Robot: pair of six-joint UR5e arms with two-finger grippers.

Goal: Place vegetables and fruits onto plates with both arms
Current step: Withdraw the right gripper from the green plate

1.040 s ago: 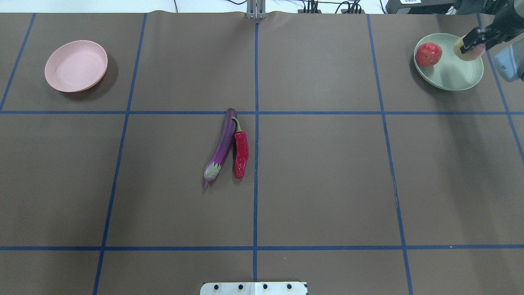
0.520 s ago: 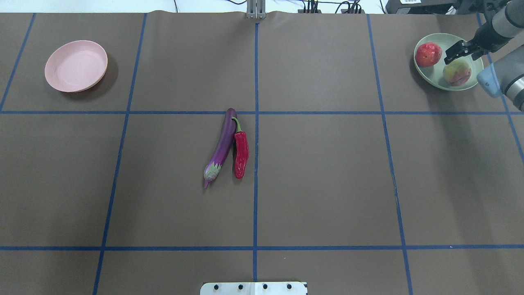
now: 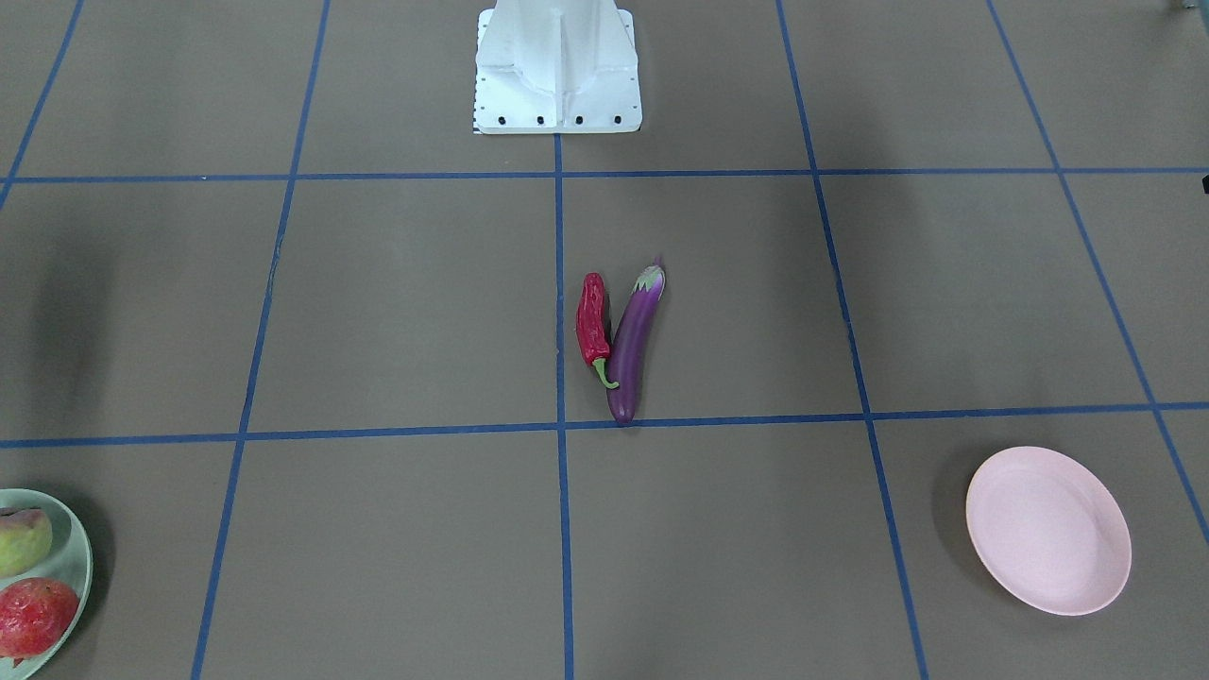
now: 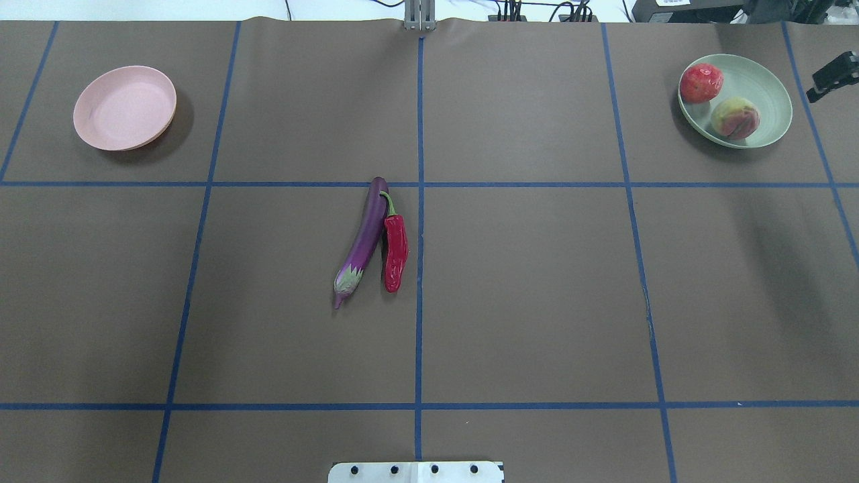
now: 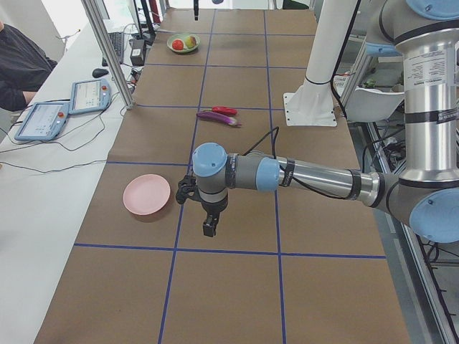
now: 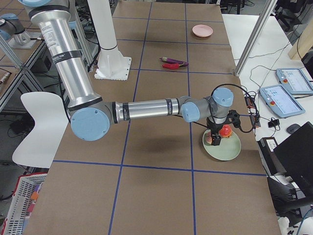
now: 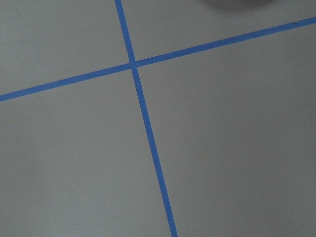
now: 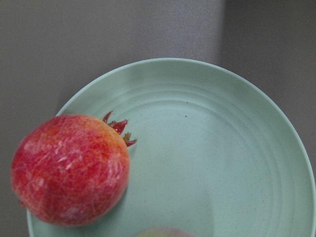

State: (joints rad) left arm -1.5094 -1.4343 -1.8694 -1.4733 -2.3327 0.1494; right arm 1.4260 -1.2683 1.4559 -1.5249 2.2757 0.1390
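Note:
The purple eggplant [image 4: 362, 241] and the red chili pepper [image 4: 395, 253] lie side by side, touching, at the table's middle. The pink plate [image 4: 125, 107] sits bare at the far left. The mint plate [image 4: 772, 87] at the far right holds the pomegranate [image 4: 701, 82] and the peach [image 4: 735, 119]. My right gripper [image 4: 832, 74] shows partly at the right edge, beside the mint plate, open and holding nothing. Its wrist view looks down on the pomegranate [image 8: 69, 168]. My left gripper [image 5: 209, 228] shows only in the exterior left view, above the table near the pink plate [image 5: 147, 194]; I cannot tell its state.
The white base block [image 3: 557, 66] stands at the robot's edge of the table. Blue tape lines divide the brown table cover into squares. Tablets and cables lie on a side bench [image 5: 43, 118] past the far edge.
My right gripper let go of the peach over the mint plate and drew back to the right edge. The peach now rests on the plate beside the pomegranate.

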